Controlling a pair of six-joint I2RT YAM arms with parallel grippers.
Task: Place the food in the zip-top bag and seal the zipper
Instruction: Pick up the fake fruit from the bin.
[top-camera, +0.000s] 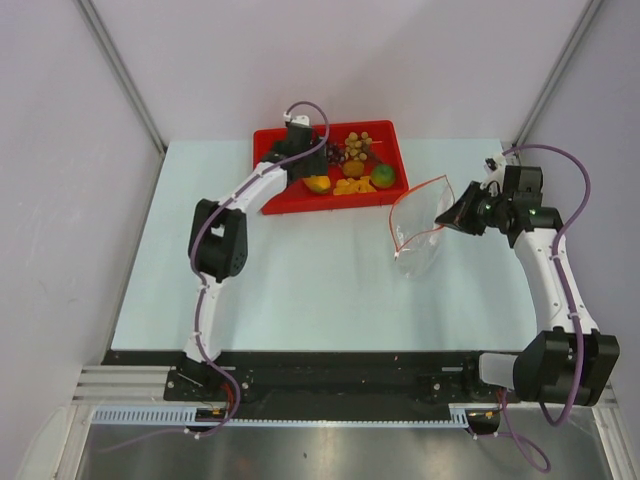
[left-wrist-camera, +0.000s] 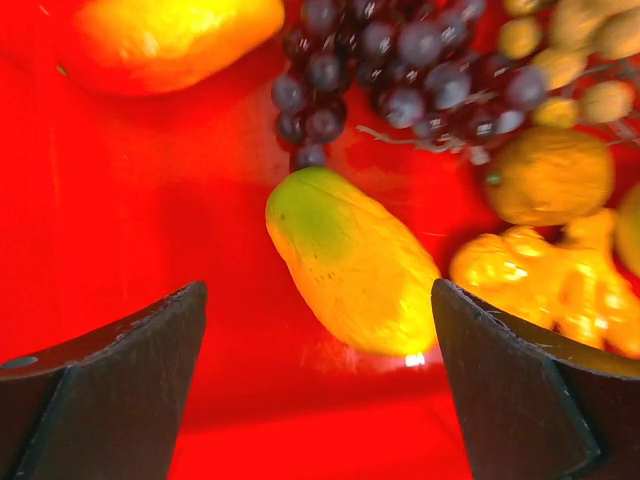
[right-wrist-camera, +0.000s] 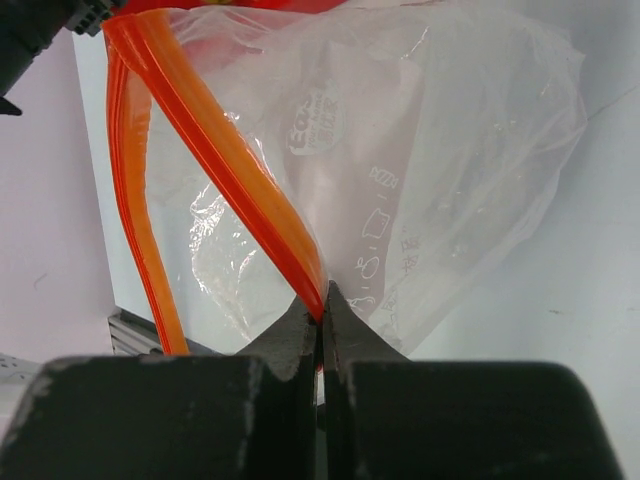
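The pale table (top-camera: 300, 290) carries everything. Two arms rise from its near edge.

The left arm bends at its elbow and reaches to the far side, its wrist tipped down over the one red tray (top-camera: 262, 140). The left gripper (left-wrist-camera: 320, 290) hangs low inside the tray with its jaws spread wide and released, holding nothing. Its fingers (left-wrist-camera: 130, 370) stand either side of a mango without touching it.

The right arm folds back from its base and points inward towards the tray. The right gripper (right-wrist-camera: 322, 310) has its jaws clenched tight on the zipper (right-wrist-camera: 230, 160), pinching the strip at one point.

The one zip-top bag (top-camera: 415, 225) hangs from that grip, just to the right of the tray and near its front corner. Whether its lower edge touches the table cannot be told. Its mouth gapes: the two sides of the red-orange strip run apart, so it is unsealed.

All the food lies in the tray. There are two mangoes: a yellow-green mango (left-wrist-camera: 350, 260) between the left fingers, and a red-orange mango (left-wrist-camera: 170, 35) beyond it to the left. There is one grape bunch (left-wrist-camera: 400, 60), one tan ball cluster (top-camera: 357, 141), one round green fruit (top-camera: 383, 176) and one brownish round fruit (left-wrist-camera: 550, 175). The small orange chunks (left-wrist-camera: 540, 280) lie heaped together, too merged to count.
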